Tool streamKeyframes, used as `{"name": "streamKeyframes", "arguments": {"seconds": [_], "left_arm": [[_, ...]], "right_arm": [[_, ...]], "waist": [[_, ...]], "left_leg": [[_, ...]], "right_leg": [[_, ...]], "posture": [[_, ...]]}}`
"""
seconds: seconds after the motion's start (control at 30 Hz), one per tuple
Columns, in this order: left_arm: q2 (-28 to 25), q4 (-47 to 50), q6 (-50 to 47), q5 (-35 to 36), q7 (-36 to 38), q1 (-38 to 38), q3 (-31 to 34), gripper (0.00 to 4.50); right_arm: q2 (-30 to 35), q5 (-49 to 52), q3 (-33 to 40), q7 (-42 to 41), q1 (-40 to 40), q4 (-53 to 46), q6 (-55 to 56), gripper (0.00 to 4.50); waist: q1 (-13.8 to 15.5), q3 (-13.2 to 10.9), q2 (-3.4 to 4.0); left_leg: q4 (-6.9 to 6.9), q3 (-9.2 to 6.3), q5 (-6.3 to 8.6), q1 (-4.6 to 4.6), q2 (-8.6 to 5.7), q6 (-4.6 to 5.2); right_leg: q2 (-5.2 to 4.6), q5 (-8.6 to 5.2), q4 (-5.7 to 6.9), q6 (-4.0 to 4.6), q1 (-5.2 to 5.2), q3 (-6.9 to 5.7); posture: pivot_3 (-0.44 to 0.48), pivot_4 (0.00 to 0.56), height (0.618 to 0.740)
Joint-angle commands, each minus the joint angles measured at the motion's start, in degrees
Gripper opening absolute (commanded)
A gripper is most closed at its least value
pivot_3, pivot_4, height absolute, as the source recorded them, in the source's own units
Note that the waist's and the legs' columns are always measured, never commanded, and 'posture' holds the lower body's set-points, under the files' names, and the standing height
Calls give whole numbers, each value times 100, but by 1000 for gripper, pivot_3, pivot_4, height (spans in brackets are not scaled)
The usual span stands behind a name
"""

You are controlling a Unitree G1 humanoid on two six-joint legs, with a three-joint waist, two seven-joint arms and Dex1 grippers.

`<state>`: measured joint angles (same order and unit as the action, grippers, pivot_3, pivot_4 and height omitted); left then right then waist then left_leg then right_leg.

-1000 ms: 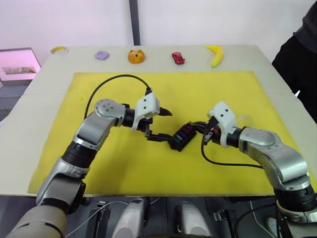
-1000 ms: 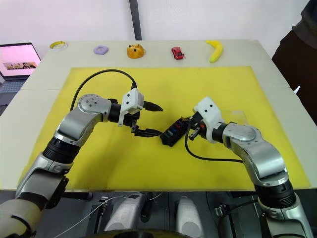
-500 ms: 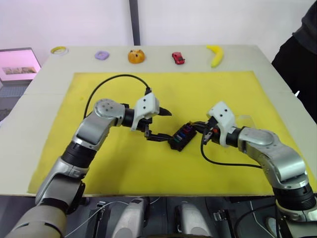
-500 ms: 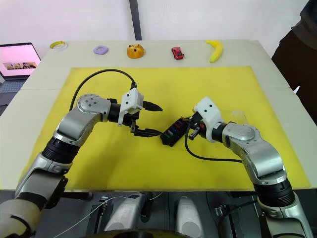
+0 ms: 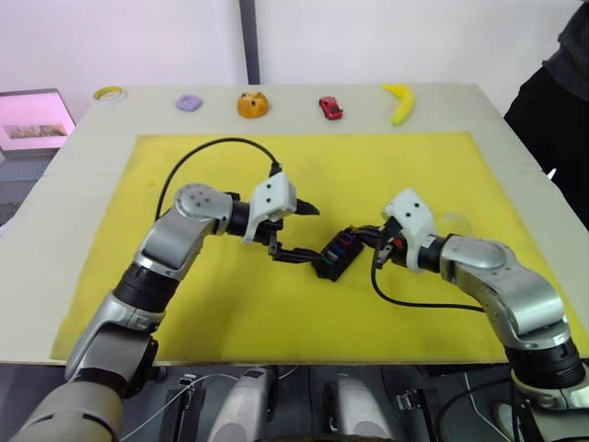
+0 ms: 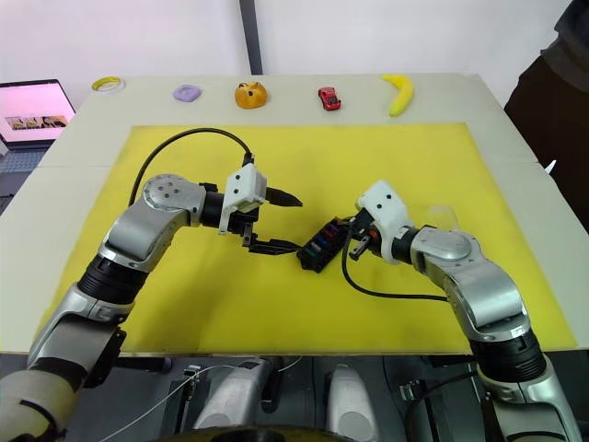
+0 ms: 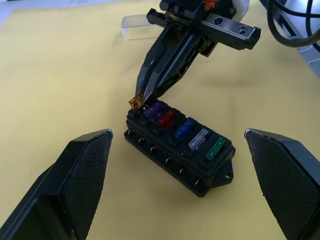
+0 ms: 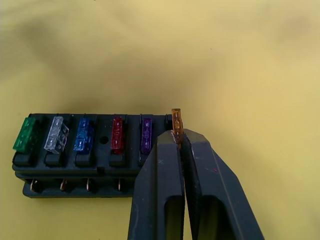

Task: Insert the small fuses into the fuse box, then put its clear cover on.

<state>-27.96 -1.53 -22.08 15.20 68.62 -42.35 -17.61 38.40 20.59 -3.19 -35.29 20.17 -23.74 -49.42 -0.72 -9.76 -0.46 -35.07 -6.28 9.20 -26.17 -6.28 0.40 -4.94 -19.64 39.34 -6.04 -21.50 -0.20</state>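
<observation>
In the head views, I am holding the right gripper [image 5: 375,241] just beside the fuse box [image 5: 337,254], at its end toward the right arm. The left gripper [image 5: 296,232] is waiting on the other side of the box with its fingers spread wide and nothing between them. The clear cover [image 5: 453,224] is lying on the yellow mat [image 5: 386,166] behind the right wrist, apart from the box. Compared with one second ago, the right gripper has barely moved; the left arm and the box are in the same place.

In the left wrist view, my right fingers are pinched together on an orange fuse [image 7: 134,102], which is touching the top edge of the box at the last free slot. Five other fuses [image 7: 181,131] are already sitting in their row.

In the right wrist view, the orange fuse is standing upright between the closed fingertips [image 8: 172,142], directly in line with the end slot. To do this step well, I think I must keep the fuse vertical, push straight down without twisting, and release only when it is sitting level with its neighbours.
</observation>
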Motion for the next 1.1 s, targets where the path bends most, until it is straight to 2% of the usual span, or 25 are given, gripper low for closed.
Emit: {"name": "streamKeyframes", "arguments": {"seconds": [0.03,0.53,1.1], "left_arm": [[-20,220,12,27,5,17,68,4464],[34,207,10,34,-54,46,80,4464],[64,199,47,22,-97,66,89,4464]], "right_arm": [[90,-87,-61,-96,96,12,149,0],[415,-346,-359,-555,373,206,333,0],[479,-462,-410,-844,582,306,385,0]], "waist": [[2,0,0],[0,0,0],[0,0,0]], "left_leg": [[0,0,0,0,0,0],[0,0,0,0,0,0],[0,0,0,0,0,0]], "right_leg": [[0,0,0,0,0,0],[0,0,0,0,0,0],[0,0,0,0,0,0]], "posture": [[0,150,735],[0,150,735],[0,150,735]]}}
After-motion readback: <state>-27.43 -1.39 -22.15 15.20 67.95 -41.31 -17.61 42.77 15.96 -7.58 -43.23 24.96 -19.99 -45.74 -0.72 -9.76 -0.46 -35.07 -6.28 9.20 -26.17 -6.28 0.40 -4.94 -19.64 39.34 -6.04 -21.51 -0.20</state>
